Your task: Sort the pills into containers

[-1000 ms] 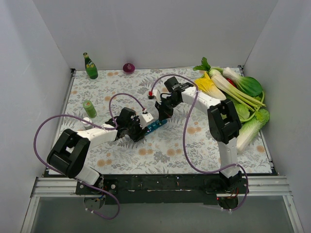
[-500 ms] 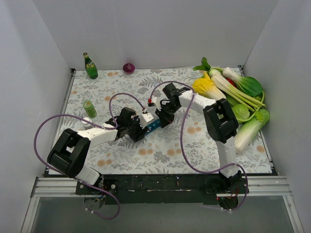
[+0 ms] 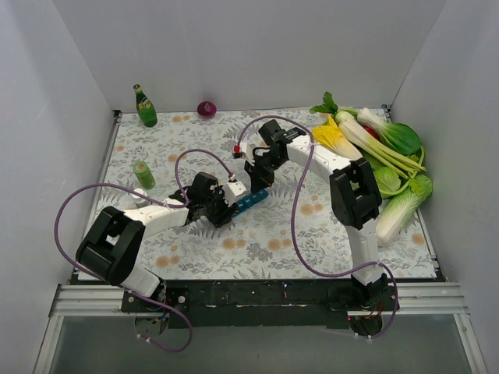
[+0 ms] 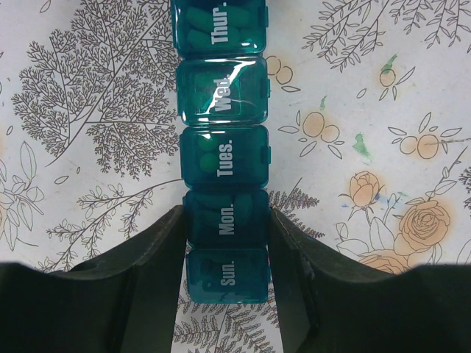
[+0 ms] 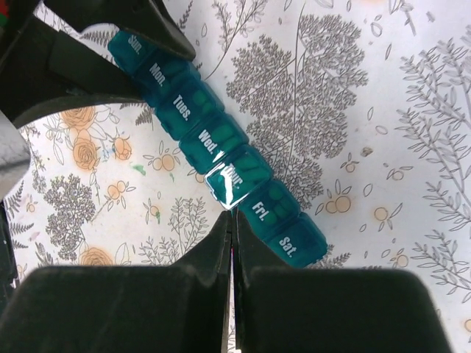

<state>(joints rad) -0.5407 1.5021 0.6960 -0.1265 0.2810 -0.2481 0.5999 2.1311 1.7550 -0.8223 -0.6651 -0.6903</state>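
The teal-blue pill-organiser strip [image 3: 249,201] lies slantwise on the flowered cloth, its day-labelled containers in a row [image 4: 224,154]. Green pills show through the Tues, Thur and Fri lids. My left gripper [image 3: 225,212] is shut on the strip's Mon compartment, one finger on each side [image 4: 226,220]. My right gripper [image 3: 256,180] is shut and empty. Its tips [image 5: 234,215] are above the side edge of the strip [image 5: 221,147] between the Thur and Fri compartments. The Thur lid shines with glare; I cannot tell whether it is lifted.
A tall green bottle [image 3: 145,107] and a purple round object [image 3: 207,108] stand at the back. A small green can [image 3: 143,174] stands left of the left arm. Leafy vegetables [image 3: 382,148] are piled along the right side. Purple cables loop over both arms.
The right gripper dipped toward the strip half a second ago and has now drawn back a little toward the far side. The left gripper and the strip have stayed put.
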